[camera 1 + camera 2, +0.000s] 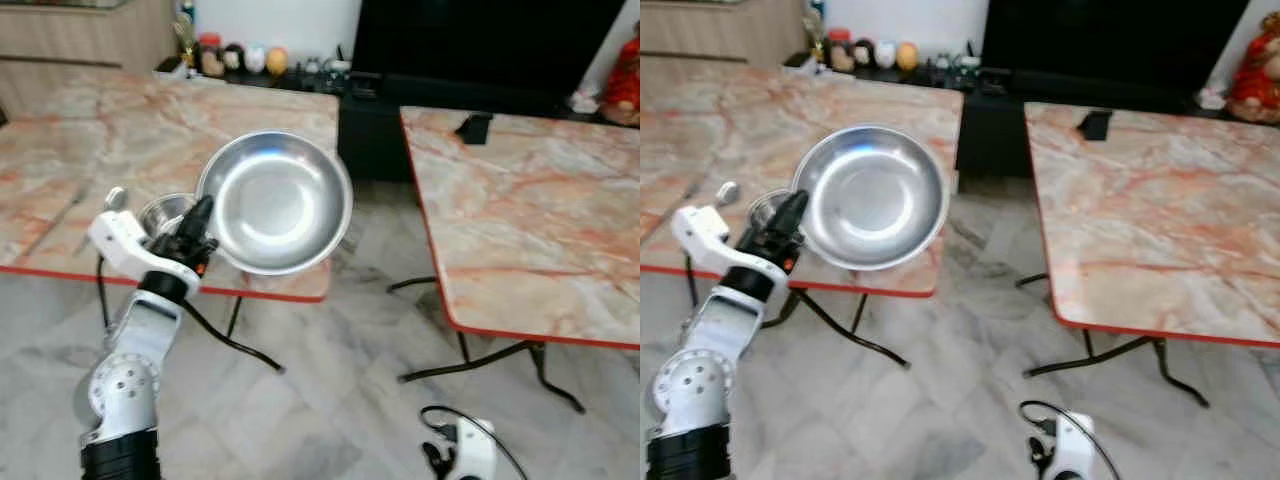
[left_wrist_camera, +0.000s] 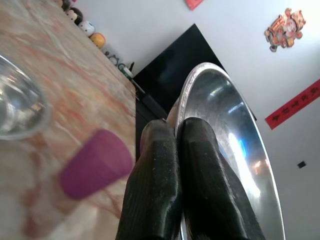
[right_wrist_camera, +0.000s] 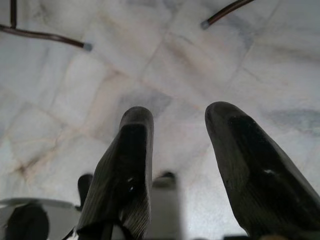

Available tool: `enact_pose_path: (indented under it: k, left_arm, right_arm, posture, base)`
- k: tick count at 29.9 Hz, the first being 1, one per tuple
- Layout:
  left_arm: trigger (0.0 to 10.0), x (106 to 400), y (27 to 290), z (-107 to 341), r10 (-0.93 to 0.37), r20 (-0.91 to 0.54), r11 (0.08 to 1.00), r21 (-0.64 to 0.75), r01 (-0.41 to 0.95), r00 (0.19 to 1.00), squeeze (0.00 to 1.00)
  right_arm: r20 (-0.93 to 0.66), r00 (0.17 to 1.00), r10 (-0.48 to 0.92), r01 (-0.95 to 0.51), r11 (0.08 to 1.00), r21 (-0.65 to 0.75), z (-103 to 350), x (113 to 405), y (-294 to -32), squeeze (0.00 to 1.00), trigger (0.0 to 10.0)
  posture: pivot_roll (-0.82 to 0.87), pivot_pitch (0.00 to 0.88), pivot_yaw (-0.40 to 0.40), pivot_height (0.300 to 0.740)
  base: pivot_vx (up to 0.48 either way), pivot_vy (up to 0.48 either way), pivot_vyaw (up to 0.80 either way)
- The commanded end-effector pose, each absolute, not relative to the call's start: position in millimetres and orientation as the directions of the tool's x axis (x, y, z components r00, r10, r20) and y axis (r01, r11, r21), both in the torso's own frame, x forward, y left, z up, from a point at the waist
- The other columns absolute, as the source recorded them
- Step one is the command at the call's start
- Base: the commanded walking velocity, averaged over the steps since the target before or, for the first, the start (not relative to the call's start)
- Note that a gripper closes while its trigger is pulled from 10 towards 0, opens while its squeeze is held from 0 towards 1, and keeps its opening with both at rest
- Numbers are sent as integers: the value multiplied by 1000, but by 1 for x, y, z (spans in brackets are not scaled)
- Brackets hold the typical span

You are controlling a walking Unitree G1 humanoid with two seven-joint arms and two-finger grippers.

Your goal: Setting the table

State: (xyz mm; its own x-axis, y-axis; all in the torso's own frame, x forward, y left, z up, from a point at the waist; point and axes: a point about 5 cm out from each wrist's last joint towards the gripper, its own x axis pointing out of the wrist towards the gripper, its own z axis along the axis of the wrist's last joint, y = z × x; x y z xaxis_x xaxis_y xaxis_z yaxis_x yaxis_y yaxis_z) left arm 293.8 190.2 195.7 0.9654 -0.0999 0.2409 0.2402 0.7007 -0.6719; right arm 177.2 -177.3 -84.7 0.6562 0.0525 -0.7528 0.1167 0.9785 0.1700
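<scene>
Two marble-topped tables (image 1: 530, 210) stand on grey tiles (image 1: 330, 420).

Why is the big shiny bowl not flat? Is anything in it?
Tipped and empty. The left gripper pinches the steel bowl by its rim, its bare inside facing the camera.

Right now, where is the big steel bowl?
The steel bowl is held up by its rim in the left gripper, tilted above the near corner of the left table, next to a small steel bowl.
</scene>
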Motion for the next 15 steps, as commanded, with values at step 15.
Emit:
enact_pose_path:
  k: [15]
  left_arm:
    - [10000, 294, 179, 201, -158, 262, 697, -654, 296, 952, 0]
  right_arm:
    - [-754, 657, 17, 141, 979, 145, -84, 177, -189, 0, 10000]
  posture:
    - [64, 0, -42, 740]
  base:
    - [0, -406, 0]
